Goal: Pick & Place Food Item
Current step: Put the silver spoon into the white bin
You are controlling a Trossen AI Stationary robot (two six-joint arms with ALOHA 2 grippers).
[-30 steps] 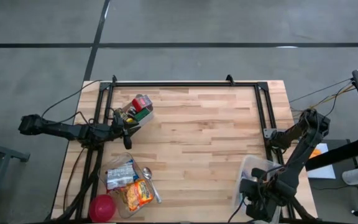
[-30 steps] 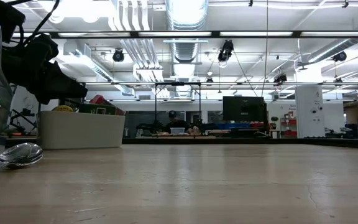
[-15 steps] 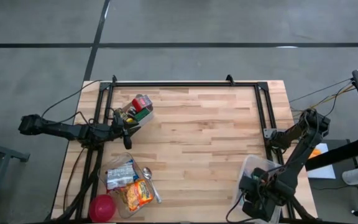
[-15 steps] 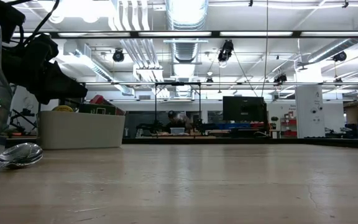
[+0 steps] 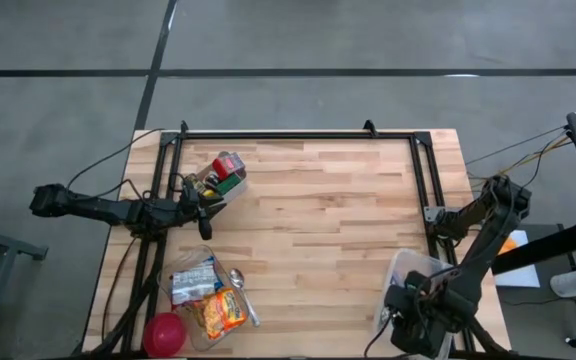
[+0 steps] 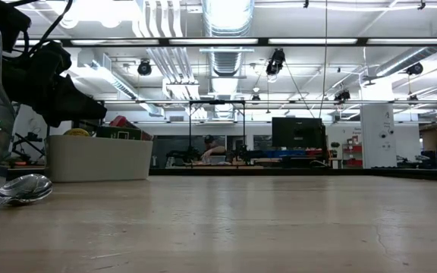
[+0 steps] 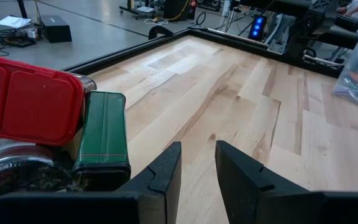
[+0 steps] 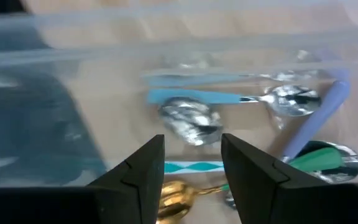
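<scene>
A grey concrete floor (image 5: pixel 298 40), crossed by dark seams, is seen around the light wooden desk (image 5: pixel 328 210). In the low view, an open industrial ceiling is shown, hung with long strip lights (image 6: pixel 226 42) and a silver air duct (image 6: pixel 226 45) at 12 o'clock. A white pillar (image 6: pixel 378 136) is placed at 3 o'clock. A dark monitor (image 6: pixel 298 133) and cluttered workbenches are set far behind, where a person (image 6: pixel 211 144) is seated.
</scene>
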